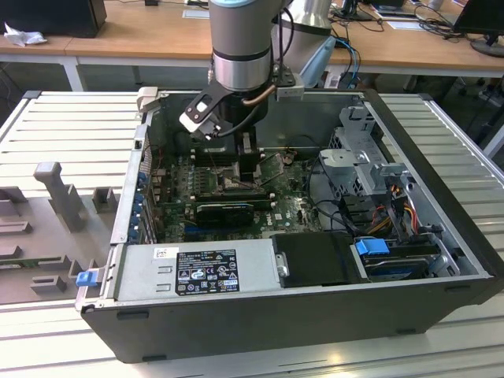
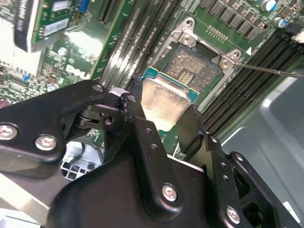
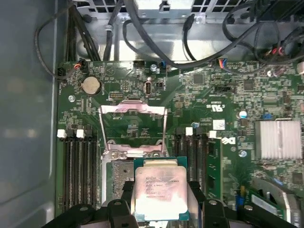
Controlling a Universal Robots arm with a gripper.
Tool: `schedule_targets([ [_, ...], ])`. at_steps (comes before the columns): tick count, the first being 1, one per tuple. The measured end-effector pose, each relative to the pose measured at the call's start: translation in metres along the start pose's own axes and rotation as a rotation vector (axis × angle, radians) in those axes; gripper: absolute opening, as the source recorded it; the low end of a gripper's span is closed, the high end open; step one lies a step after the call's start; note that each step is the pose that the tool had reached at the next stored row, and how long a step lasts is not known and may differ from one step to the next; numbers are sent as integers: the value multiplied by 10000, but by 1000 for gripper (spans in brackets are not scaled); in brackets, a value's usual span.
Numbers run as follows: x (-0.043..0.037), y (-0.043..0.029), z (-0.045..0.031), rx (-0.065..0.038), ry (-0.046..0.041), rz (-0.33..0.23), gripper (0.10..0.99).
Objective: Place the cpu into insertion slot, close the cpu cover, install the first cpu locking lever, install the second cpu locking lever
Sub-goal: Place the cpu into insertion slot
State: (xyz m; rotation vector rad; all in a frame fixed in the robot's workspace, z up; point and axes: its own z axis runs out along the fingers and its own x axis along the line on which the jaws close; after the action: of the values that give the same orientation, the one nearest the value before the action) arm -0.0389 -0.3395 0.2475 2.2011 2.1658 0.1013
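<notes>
I am watching the claw [image 2: 163, 108] pinching the chip [image 2: 164, 102] by two opposite edges, with a black finger [image 2: 141, 127] pressing in on each side. The chip is lying flat in that grip, its dull, brushed silver top facing up and a narrow green rim showing around the metal. It is so nearly square that it hardly has a long axis. In the first wrist view its edges are running in line with the long black memory slots [image 3: 78, 166] and with the sides of the socket [image 3: 118, 178].

The chip is hanging partly over one side of the socket and is not sitting in it. A good part of the greyish, grainy pin field is showing bare beside it. The cover [image 3: 133, 110], a thin shiny metal frame with a square window, is standing swung open away from the socket, and the green circuit board [image 3: 123, 71] is showing through the window. A thin metal rod [image 2: 270, 70] is sticking out past one socket corner.

In the exterior view the arm is reaching down into the open dark computer case [image 1: 276, 315], which is lying on a pale ribbed table [image 1: 71, 118].
</notes>
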Motion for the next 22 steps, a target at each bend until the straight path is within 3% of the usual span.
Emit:
schedule_targets([
  [3,40,-33,76,4,-3,42,525],
  [8,75,-76,143,16,-8,85,525],
  [11,136,-103,237,27,-7,85,525],
  [13,148,-107,277,104,-15,84,525],
  [16,153,-113,332,114,-16,86,525],
  [22,209,-128,359,111,-14,93,525],
])
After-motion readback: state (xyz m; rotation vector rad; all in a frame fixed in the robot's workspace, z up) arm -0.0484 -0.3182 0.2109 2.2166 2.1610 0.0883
